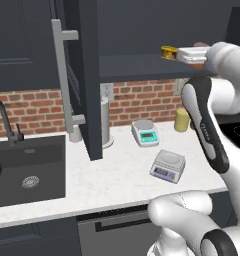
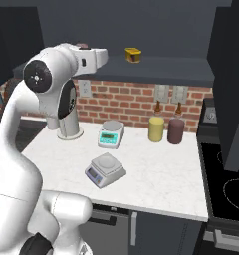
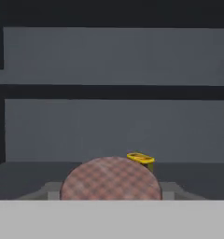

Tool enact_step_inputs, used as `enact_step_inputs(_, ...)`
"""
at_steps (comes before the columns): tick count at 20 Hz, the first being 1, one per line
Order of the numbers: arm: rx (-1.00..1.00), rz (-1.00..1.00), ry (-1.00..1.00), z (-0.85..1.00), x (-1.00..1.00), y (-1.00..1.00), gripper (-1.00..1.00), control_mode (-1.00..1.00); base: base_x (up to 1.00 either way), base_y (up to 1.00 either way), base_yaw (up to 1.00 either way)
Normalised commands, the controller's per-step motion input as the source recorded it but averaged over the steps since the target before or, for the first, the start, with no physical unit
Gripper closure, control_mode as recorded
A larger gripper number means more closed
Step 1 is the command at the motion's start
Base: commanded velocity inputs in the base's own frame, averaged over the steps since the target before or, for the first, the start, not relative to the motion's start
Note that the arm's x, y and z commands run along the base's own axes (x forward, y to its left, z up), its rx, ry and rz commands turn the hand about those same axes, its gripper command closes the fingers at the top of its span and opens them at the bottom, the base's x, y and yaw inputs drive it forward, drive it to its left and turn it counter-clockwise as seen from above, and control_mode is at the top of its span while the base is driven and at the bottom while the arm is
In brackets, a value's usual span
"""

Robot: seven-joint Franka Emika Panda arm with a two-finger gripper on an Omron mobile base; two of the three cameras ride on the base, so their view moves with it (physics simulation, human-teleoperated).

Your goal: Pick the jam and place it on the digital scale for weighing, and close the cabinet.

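Claw (image 2: 104,56) raised at cabinet (image 1: 87,75) shelf level, closed on jam (image 3: 111,179), jar between its fingers, yellow tin (image 2: 133,55) just beyond on shelf, digital scale (image 2: 105,170) on worktop (image 2: 156,174) well below.

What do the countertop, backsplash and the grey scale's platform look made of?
Countertop: white stone, probably marble, faint grey veining, smooth. Backsplash: red brick with pale mortar lines, matte. Digital scale: platform looks like brushed metal, silver with soft sheen; body likely light-grey plastic. All rendered, so these are looks only.
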Motion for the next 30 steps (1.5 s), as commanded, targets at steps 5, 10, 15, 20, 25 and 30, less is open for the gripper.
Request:
enact_step_inputs(5,-0.07,0.0,0.26,-0.7,-0.46,-0.14,1.0,-1.0,0.0,0.0,0.0)
enact_step_inputs(10,-0.06,0.15,0.21,-0.83,-0.04,-0.06,1.0,-1.0,0.0,0.0,0.0)
enact_step_inputs(15,-0.05,0.27,0.07,-0.84,0.03,0.0,1.0,-1.0,0.0,0.0,0.0)
enact_step_inputs(20,0.0,0.29,0.11,-0.8,0.09,0.0,1.0,-1.0,0.0,0.0,0.0)
enact_step_inputs(25,0.0,0.26,0.11,-0.81,0.15,0.0,1.0,-1.0,0.0,0.0,0.0)
enact_step_inputs(30,0.0,0.23,0.02,-0.69,0.19,-0.06,1.0,-1.0,0.0,0.0,0.0)
